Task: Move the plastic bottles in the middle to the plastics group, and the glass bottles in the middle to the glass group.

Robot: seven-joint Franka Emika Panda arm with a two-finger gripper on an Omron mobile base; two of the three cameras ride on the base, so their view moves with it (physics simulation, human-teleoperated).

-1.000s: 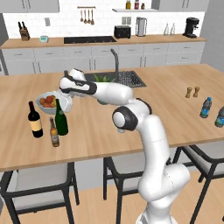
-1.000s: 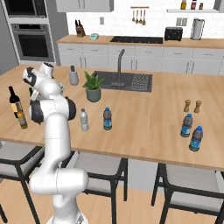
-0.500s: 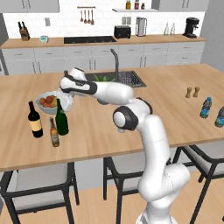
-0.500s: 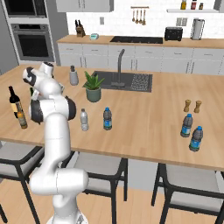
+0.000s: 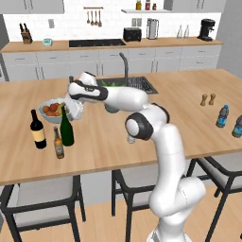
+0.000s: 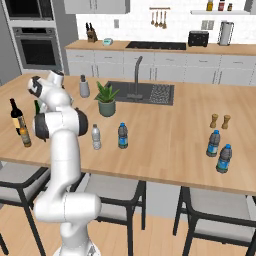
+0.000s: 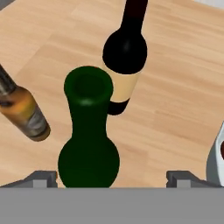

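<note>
Hand view: you look down the gripper (image 7: 111, 177) at the green bottle (image 7: 89, 140), just past the fingertips (image 7: 43, 178).
Gripper: its tips stand spread wide, one on each side of the green bottle, touching nothing; you see it just right of the bottle's neck in the left base view (image 5: 72, 108).
Green bottle: upright on the counter (image 5: 108, 137), long axis vertical, open mouth pointing up at the hand; it stands at (image 5: 66, 126).
Wine bottle: black with a cream label (image 7: 124, 57), upright, just behind the green one in the hand view, near it on the counter (image 5: 37, 130).
Brown bottle: slim and labelled (image 7: 24, 111), just beside the green bottle, in front of it in the left base view (image 5: 58, 143).
Fruit bowl: right behind the green bottle (image 5: 51, 109), close under the hand.
Middle: a clear bottle (image 6: 96, 137) and a blue bottle (image 6: 123, 136) stand upright side by side, apart, near the counter's front edge.
Plant: potted (image 6: 106, 99), behind those two, before the sink (image 6: 142, 92).
Far right: two blue-labelled bottles (image 6: 214, 144) (image 6: 224, 158) stand near the front edge, with two shakers (image 6: 220, 121) behind them.
</note>
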